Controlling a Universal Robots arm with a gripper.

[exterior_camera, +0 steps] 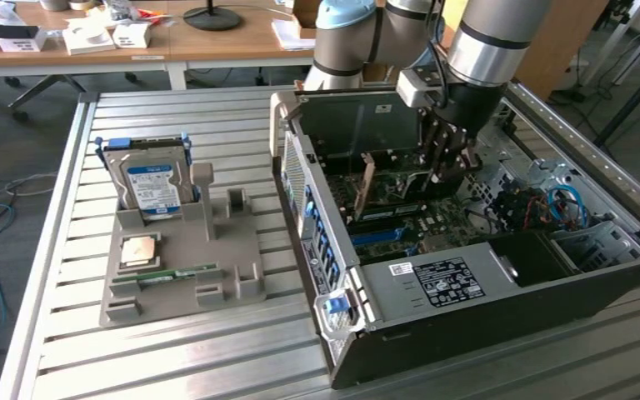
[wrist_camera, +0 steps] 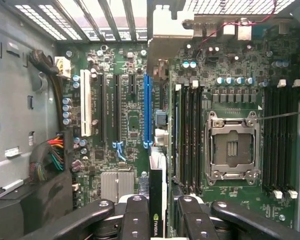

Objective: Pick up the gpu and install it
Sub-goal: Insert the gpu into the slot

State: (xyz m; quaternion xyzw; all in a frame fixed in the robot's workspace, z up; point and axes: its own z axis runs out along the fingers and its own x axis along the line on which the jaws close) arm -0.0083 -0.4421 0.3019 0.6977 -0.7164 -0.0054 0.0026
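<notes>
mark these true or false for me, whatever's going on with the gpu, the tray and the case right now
1. The jaws are shut on the gpu. True.
2. The hard drive lies flat inside the computer case. False: it stands upright in the grey tray, outside the case on the exterior view's left.
3. The long blue slot on the motherboard has no card seated in it. True.
4. The memory stick is plugged into the motherboard. False: it lies in the grey tray, near its front edge.
5. The arm reaches down into the open case. True.
</notes>
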